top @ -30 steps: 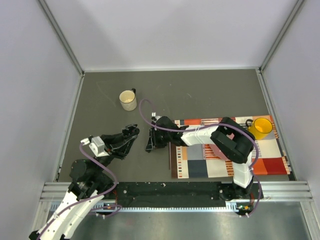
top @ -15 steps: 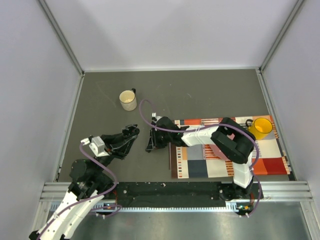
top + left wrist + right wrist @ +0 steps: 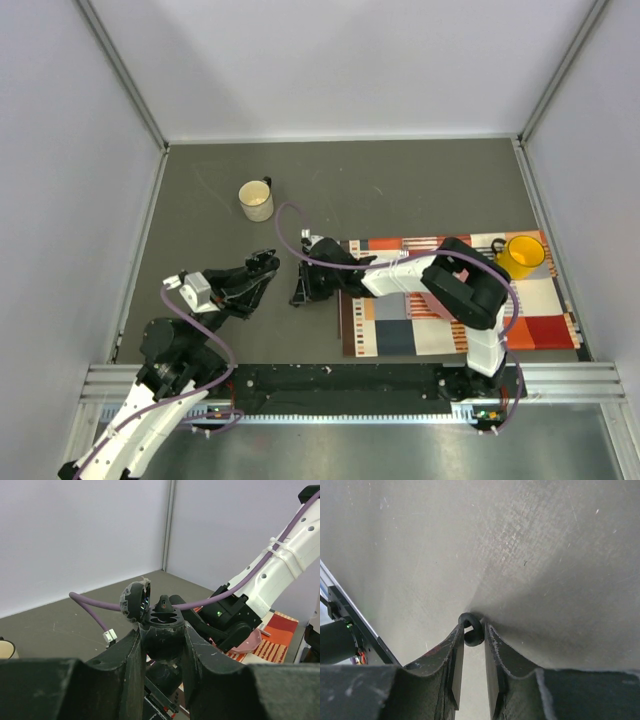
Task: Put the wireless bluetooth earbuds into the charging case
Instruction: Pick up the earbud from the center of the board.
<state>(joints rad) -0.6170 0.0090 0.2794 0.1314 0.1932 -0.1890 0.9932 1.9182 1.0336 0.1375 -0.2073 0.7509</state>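
My left gripper (image 3: 161,652) is shut on the black charging case (image 3: 162,630) and holds it off the table with its lid (image 3: 134,601) flipped open to the left. A small black piece (image 3: 163,603) stands up from the case's top. From above, the left gripper (image 3: 262,270) sits left of the right gripper (image 3: 299,291). In the right wrist view a tiny black earbud (image 3: 471,629) lies on the grey table, pinched between the tips of my right gripper (image 3: 472,636). Other earbuds are out of view.
A cream mug (image 3: 256,201) stands further back on the table. To the right lies a striped patchwork mat (image 3: 440,322) with a yellow mug (image 3: 521,256) at its far right corner. The right arm (image 3: 240,615) and its purple cable (image 3: 90,605) cross just beyond the held case.
The right gripper's jaws have narrowed onto the earbud and its wrist has shifted slightly. The left arm and the case have stayed still.
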